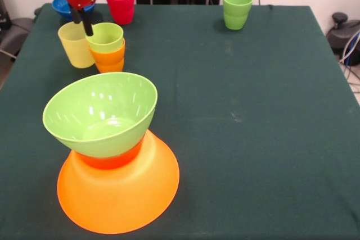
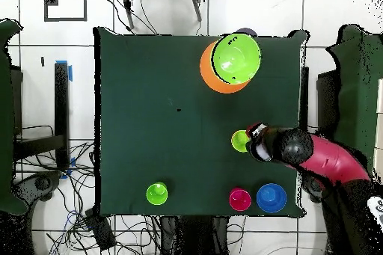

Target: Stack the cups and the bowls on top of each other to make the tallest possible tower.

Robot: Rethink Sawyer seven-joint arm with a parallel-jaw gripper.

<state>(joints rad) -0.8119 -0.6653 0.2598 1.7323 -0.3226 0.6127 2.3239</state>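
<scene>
Tower (image 1: 112,161) first, nearest the front camera: a wide orange bowl (image 1: 121,200) sits upside down on the green table (image 1: 253,111), a small orange-red bowl (image 1: 109,160) is inverted on it, and a lime bowl (image 1: 98,117) rests upright on top, tilted a little toward the left. That top bowl looks light, thin and glossy, so I judge it would slide or rock under any sideways push. Anything added should come straight down into its hollow.

Farther back stands a short stack: a lime cup (image 1: 105,36) nested in an orange cup (image 1: 109,57). A yellow cup (image 1: 75,44) stands just beside it, touching or nearly so. The gripper (image 1: 82,23) hangs at the lime cup's near-left rim, one dark finger (image 1: 88,26) reaching down at the rim's edge. I cannot tell whether the jaws are apart or pinched on the wall, nor whether that finger is inside or outside the cup.

These cups are stiff, smooth, tapered tumblers, light and slippery. The sound hold is a pinch across the rim wall, one finger inside and one outside. Nested cups may stick, so the orange one could lift along with the lime.

At the far edge stand a red cup (image 1: 120,4) and a blue bowl (image 1: 63,7) partly hidden behind the gripper. Well apart at the far right is a green cup (image 1: 237,9).
</scene>
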